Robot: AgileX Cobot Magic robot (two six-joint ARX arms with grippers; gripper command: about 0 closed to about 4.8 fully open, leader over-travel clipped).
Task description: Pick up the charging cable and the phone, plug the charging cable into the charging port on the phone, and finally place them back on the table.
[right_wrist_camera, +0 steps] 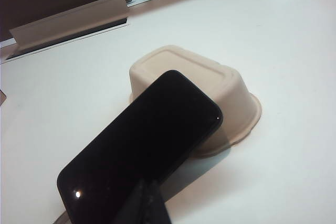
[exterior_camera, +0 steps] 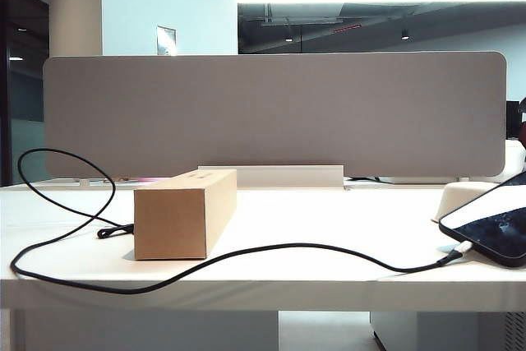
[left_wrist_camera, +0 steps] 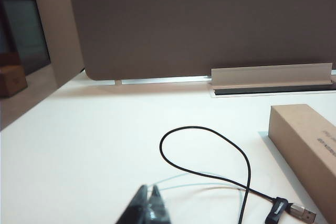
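White desk and grey divider panel (exterior_camera: pixel 271 113) fill the view, and on the table (exterior_camera: pixel 329 219) the phone (exterior_camera: pixel 493 232) lies at the far right, propped on an upturned pale tray (right_wrist_camera: pixel 210 77), with the charging cable (exterior_camera: pixel 271 248) apparently plugged into its near short edge at the charging port (exterior_camera: pixel 465 246). The black cord runs leftward in front of a cardboard box (exterior_camera: pixel 182 213) and loops back to a loose plug behind it. The phone is a flat, glossy slab, likely slippery and best pinched across its long edges; the cord is limp and light, so taking it just behind a plug seems wisest. The left gripper (left_wrist_camera: pixel 149 208) hovers closed and empty near the loose plug, and the right gripper (right_wrist_camera: pixel 149 203) sits closed, empty, just near the phone.
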